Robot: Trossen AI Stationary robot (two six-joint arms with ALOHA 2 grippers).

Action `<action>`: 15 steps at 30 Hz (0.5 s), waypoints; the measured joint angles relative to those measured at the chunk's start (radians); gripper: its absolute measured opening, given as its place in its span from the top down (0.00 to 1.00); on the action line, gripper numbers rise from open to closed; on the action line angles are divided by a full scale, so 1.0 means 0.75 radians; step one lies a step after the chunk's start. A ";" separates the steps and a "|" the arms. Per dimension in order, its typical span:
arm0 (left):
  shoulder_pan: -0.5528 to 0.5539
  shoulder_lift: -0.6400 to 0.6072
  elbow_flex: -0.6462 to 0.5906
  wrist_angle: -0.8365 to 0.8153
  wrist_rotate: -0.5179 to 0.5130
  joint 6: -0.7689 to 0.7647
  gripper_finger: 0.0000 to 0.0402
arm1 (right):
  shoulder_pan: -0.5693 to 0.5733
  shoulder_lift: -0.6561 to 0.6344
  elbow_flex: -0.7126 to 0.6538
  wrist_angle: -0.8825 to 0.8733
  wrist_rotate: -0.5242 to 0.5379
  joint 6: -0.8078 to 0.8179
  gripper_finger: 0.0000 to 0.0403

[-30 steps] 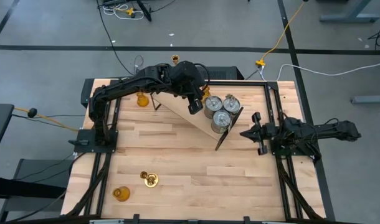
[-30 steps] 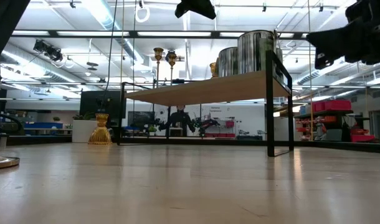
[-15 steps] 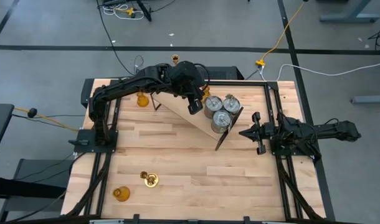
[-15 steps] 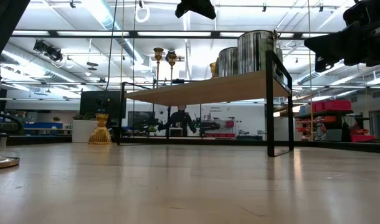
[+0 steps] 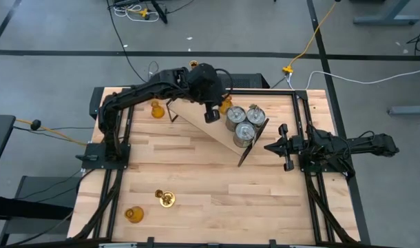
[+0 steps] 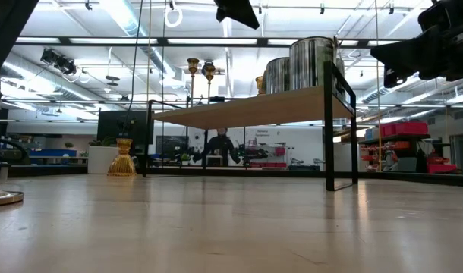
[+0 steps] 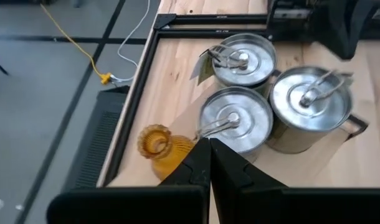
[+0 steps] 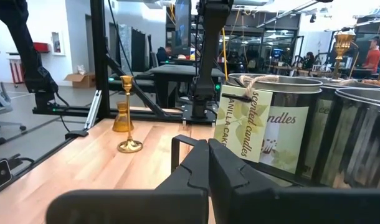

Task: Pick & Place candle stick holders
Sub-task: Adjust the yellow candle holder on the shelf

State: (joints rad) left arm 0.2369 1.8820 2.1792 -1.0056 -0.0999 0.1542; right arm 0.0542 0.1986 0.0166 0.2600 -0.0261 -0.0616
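Over the shelf: left gripper (image 5: 211, 116) hangs above the raised wooden shelf (image 5: 206, 127), fingers pressed together, nothing between them.
Shelf load: three metal cylinders (image 5: 245, 122) stand bunched at the shelf's right end; one amber holder (image 7: 160, 147) sits just beside them, near the left gripper's tips.
Far side: two brass sticks (image 6: 200, 74) rise behind the shelf in the low view; I cannot tell what they rest on.
Back left: another amber holder (image 5: 157, 109) stands on the table (image 5: 196, 179) near the left arm's elbow.
Front left: a brass stick (image 5: 166, 199) and the third amber holder (image 5: 133, 214) wait near the front edge, well apart from the shelf.
Right gripper (image 5: 270, 147): parked at the table's right side, facing the cylinders, pinched closed and empty.
Step in hand: by my reading, between picks; the left arm carries nothing and only some holders look already placed.
Next move: it likely calls for swinging to the front-left pair, spreading the fingers wide, then dropping over one stem.
Risk: the slim brass stick may tip if nudged.
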 joint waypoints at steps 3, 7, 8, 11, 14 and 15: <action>0.021 0.000 0.000 -0.003 -0.001 0.107 0.97 | 0.000 0.000 0.000 0.000 0.000 0.000 0.99; 0.030 0.000 0.000 -0.017 -0.003 0.240 0.92 | 0.000 0.000 0.000 0.000 0.000 0.000 0.99; 0.033 0.000 0.000 -0.021 -0.001 0.263 0.90 | 0.000 0.000 0.000 0.000 0.000 0.000 0.99; 0.037 0.000 0.000 -0.041 0.001 0.304 0.84 | 0.000 0.000 0.000 0.000 0.000 -0.001 0.99; 0.042 0.000 0.000 -0.053 0.000 0.331 0.77 | 0.000 0.000 0.000 0.000 0.000 0.000 0.99; 0.045 0.000 0.000 -0.055 0.000 0.345 0.74 | 0.000 0.000 0.000 0.000 0.000 0.000 0.99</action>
State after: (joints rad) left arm 0.2705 1.8820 2.1792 -1.0469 -0.0998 0.4132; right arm 0.0542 0.1986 0.0166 0.2600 -0.0261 -0.0618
